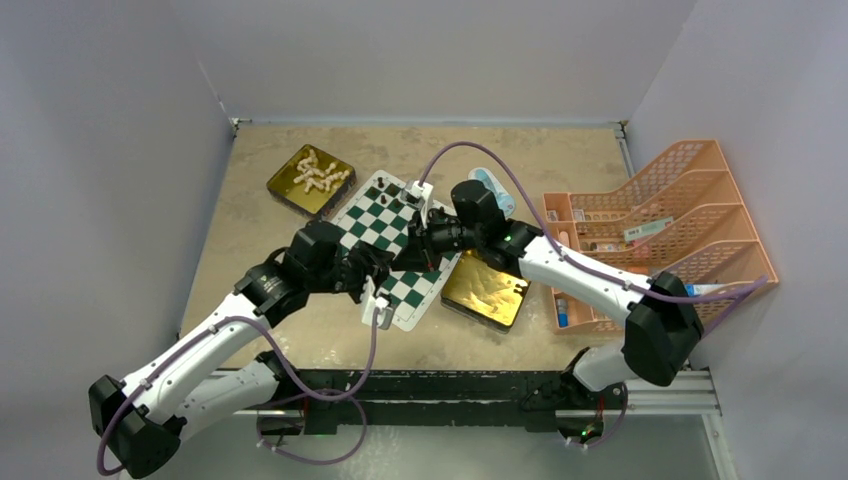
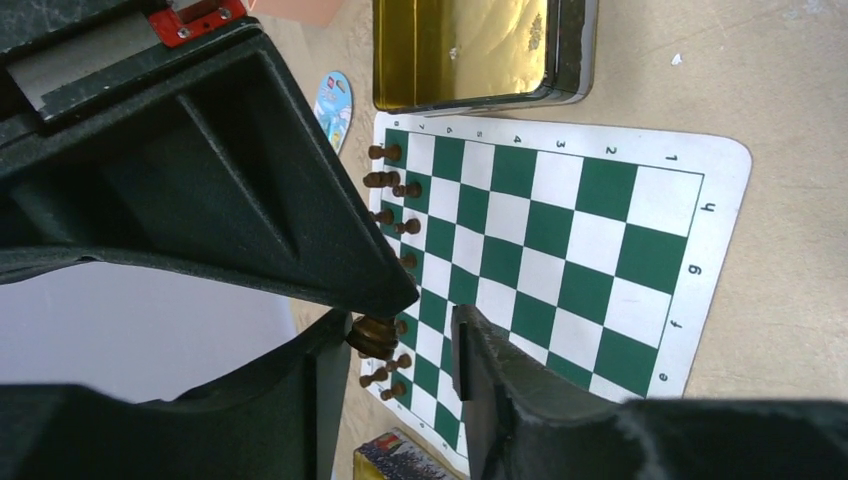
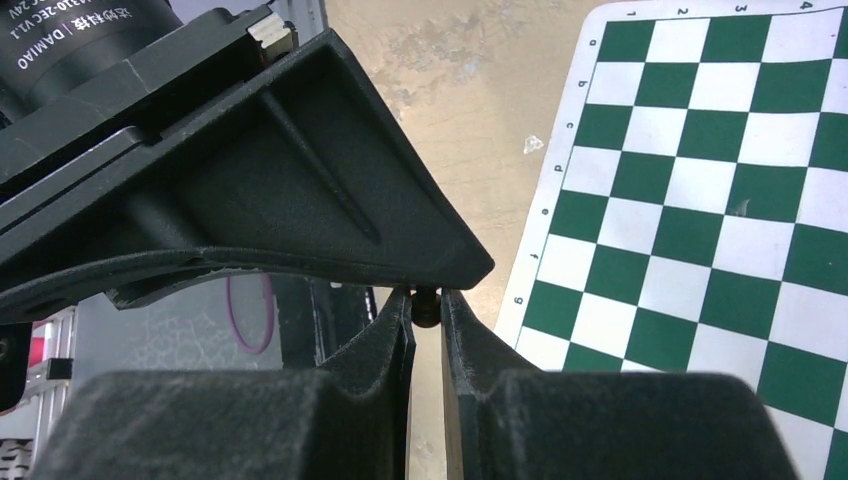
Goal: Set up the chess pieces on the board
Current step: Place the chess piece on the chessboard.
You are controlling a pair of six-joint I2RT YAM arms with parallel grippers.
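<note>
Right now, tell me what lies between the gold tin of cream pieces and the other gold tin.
In the top view, the green-and-white chessboard lies between the tin of cream pieces and the other gold tin.

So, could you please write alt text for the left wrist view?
The left gripper hangs over the board, jaws apart around a dark piece close to one finger. More dark pieces line one edge of the board, and a gold tin lies beside it.

Soft even light, faint shadows, glare on gold tin (image 2: 460,50), blurred foreground
</note>
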